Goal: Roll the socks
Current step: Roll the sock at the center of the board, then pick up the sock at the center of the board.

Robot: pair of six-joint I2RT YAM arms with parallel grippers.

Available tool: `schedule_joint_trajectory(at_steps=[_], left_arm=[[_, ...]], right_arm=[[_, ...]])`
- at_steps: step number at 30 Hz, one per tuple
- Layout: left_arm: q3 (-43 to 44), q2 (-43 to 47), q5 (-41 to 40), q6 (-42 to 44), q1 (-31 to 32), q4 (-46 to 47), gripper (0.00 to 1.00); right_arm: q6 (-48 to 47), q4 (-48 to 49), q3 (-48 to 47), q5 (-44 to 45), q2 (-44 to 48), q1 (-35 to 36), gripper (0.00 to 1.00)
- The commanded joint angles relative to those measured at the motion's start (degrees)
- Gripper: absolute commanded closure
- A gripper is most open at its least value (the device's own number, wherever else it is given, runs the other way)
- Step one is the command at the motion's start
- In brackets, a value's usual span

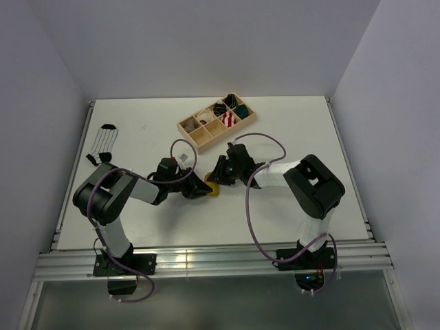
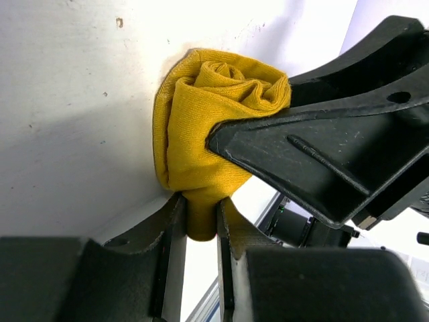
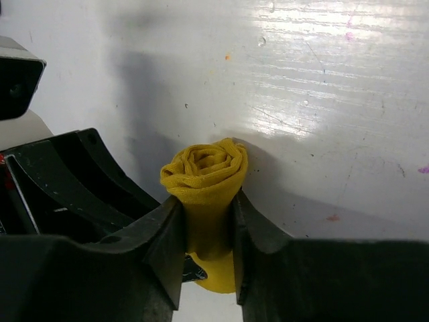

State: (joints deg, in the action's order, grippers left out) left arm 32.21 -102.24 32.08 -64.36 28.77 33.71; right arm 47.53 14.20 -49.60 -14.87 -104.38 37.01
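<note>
One rolled mustard-yellow sock (image 3: pixel 204 171) sits mid-table (image 1: pixel 309 137), pinched from both sides: my left gripper (image 2: pixel 199 218) nips one end and my right gripper (image 3: pixel 206 218) squeezes the roll. One striped white sock (image 1: pixel 103 143) lies flat at the far left. One wooden divided tray (image 1: pixel 184 126) sits beyond.

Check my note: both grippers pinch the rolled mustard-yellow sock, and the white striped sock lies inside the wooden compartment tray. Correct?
Not quite: the white striped sock lies on the table near its left edge, outside the wooden compartment tray, as the top external view shows. The left gripper and right gripper do both pinch the rolled mustard-yellow sock.
</note>
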Motion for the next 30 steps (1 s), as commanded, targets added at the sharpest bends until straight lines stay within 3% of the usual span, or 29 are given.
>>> schedule_joint_trajectory(at_steps=[1, 3, 5, 7, 10, 15, 19, 23, 30], left_arm=[[-2.41, -2.27, -4.74, 2.31, -0.39, -5.50, 0.84], [-2.67, -1.30, -6.14, 3.09, -0.39, -6.81, 0.77], [-2.94, 1.24, -7.54, 4.15, -0.39, -8.22, 0.63], [-3.03, 3.35, -10.35, 5.12, -0.39, -11.72, 0.49], [-3.38, 9.57, -15.45, 6.35, -0.30, -17.34, 0.37], [-2.42, 18.29, -27.30, 7.49, 3.47, -26.23, 0.34], [1.80, 23.56, -43.11, 8.72, 12.07, -33.53, 0.33], [5.58, 23.67, -55.42, 9.07, 21.39, -37.05, 0.33], [12.17, 17.25, -65.45, 8.72, 27.99, -39.96, 0.32]], right_arm=[[-3.31, -5.93, -1.46, -0.25, -0.48, 1.92, 0.76], [-4.02, -6.72, -1.90, 0.02, -0.04, 1.92, 0.83], [-5.34, -8.22, -2.42, 0.81, 0.49, 2.01, 0.93], [-6.47, -9.70, -3.12, 1.34, 0.75, 2.10, 0.96], [-7.53, -12.51, -4.53, 3.35, 1.19, 2.53, 1.00], [-8.50, -18.76, -8.74, 8.18, 1.02, 4.03, 1.00], [-7.98, -23.85, -11.39, 10.21, -0.03, 5.26, 1.00], [-7.28, -27.11, -13.58, 11.71, -0.82, 5.79, 1.00], [-6.13, -31.68, -17.01, 12.68, -2.76, 6.32, 0.99]])
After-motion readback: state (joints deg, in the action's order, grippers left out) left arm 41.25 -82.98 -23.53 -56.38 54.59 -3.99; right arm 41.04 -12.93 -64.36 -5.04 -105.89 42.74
